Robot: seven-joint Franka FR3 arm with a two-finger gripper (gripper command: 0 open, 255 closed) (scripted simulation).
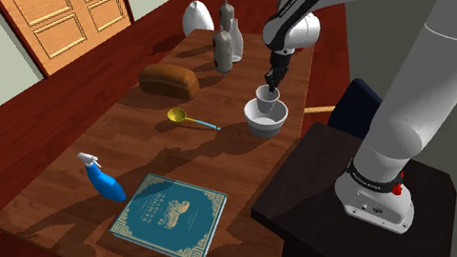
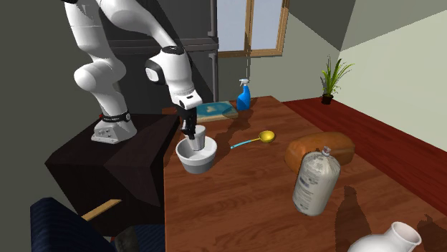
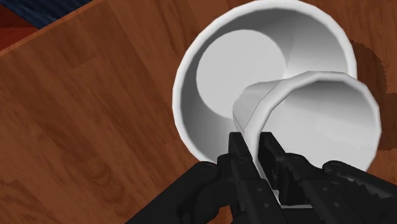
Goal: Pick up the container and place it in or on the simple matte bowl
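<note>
White on white: clasps the container [image 3: 324, 114] by its wall with the gripper [image 3: 253, 143], fingers [image 3: 238, 153] narrowly apart, one inside the rim and one outside; holds it over the bowl [image 3: 191, 76], base dipping within its rim, on the wooden table [image 1: 126, 160] near a yellow spoon [image 1: 178, 115].

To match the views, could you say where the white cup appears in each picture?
Shoulder view: cup right of centre, over the white bowl.
Second exterior view: cup left of centre, over the bowl.
Wrist view: cup clasped by the end effector, overlapping the bowl.
Shared landmark: the bowl.
</note>
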